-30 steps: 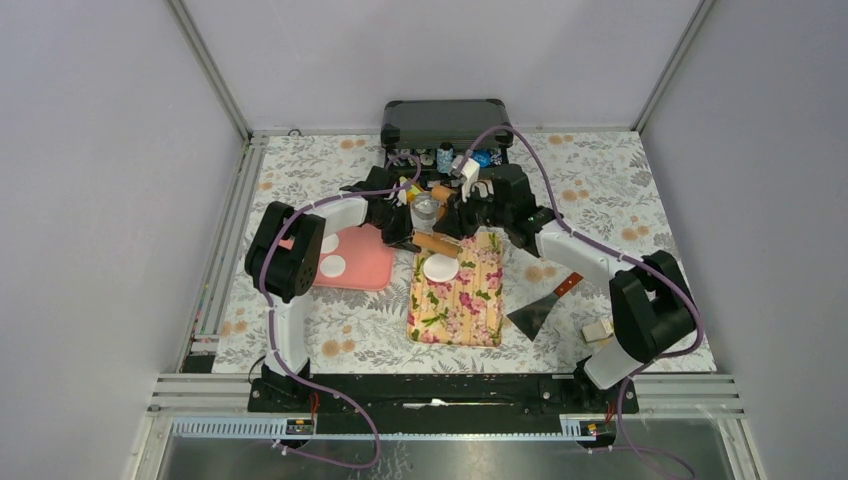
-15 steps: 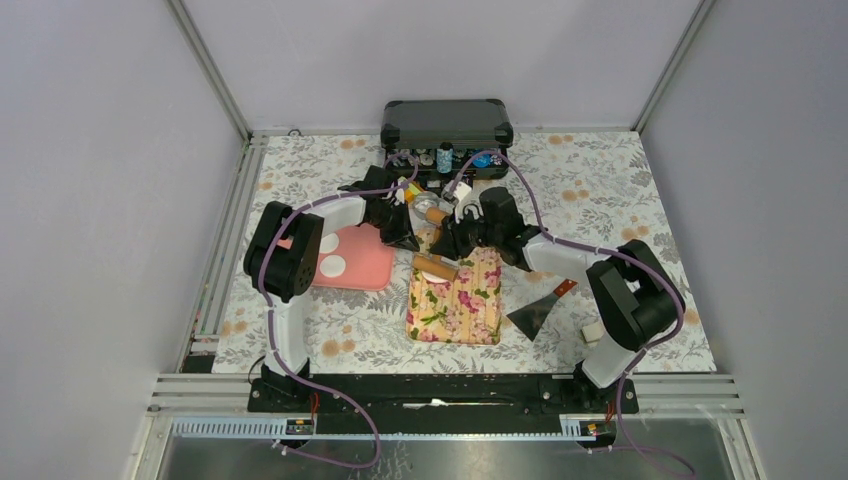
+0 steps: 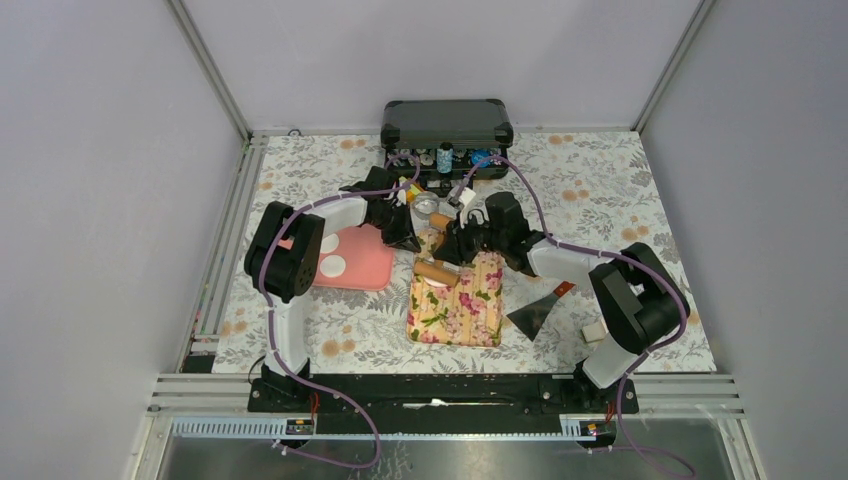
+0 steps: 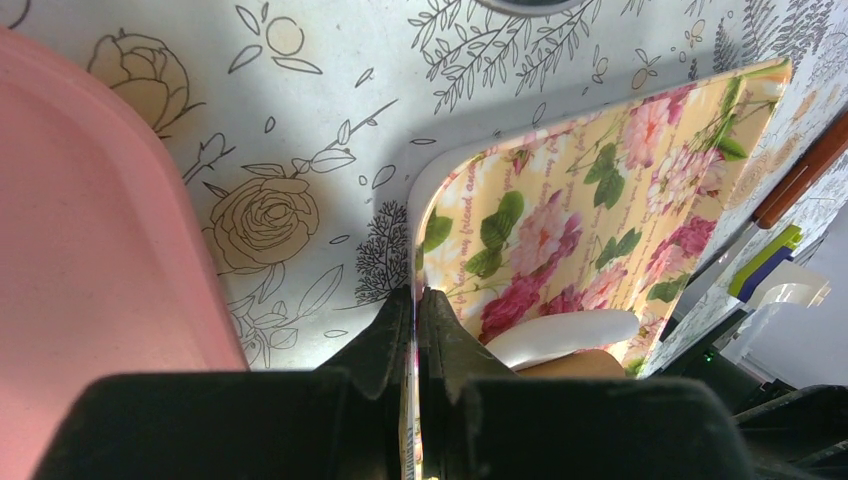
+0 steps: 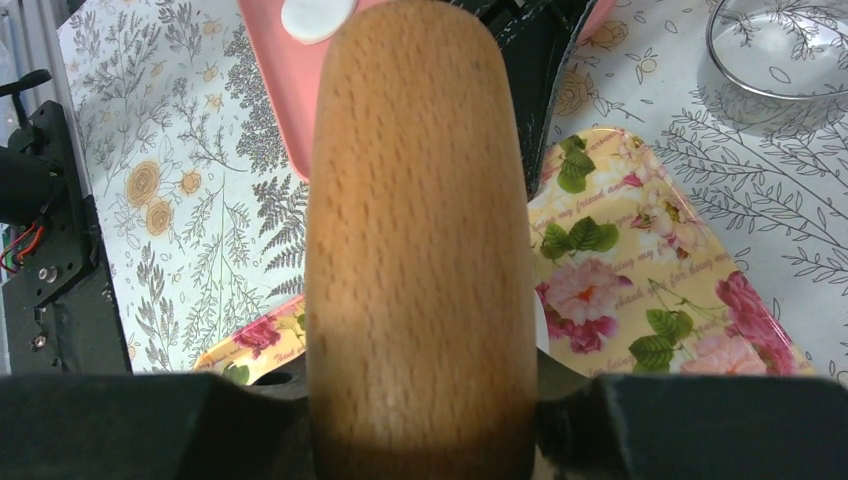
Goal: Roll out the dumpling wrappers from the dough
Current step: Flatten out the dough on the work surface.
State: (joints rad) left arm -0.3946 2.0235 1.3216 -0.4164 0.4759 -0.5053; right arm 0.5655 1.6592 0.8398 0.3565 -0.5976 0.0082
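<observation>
Over the last second the rolling pin [image 3: 437, 272] travels from the far edge of the floral board [image 3: 470, 310] toward its middle. It now lies across the piece of dough [image 4: 560, 335], which a second ago sat uncovered on the board just in front of the pin. From above the dough is almost hidden, and in the left wrist view only a pale flattened lip shows beside the wood. I read this as a rolling stroke under way, with this piece being pressed thinner but not yet finished. The right gripper [image 5: 420, 420] is clamped around the handle between the pin's two rollers, jaws partly apart to fit its thickness. The left gripper [image 4: 416, 295] has not shifted in that time, and its jaws are pinched together on the board's far-left corner to steady it. The board lies mid-table. By count there is one piece of dough under the pin. Two dumpling wrappers [image 3: 333, 266] lie flat on the one pink tray [image 3: 370, 270], which is just left of the board toward the table's left edge. There is also one pin, one board and one round silver tin [image 3: 425, 207] just beyond the board. One black case [image 3: 447, 122] sits at the table's far edge, and one scraper [image 3: 540, 310] lies to the right of the board. One small white block [image 3: 597, 330] rests near the near-right corner.
</observation>
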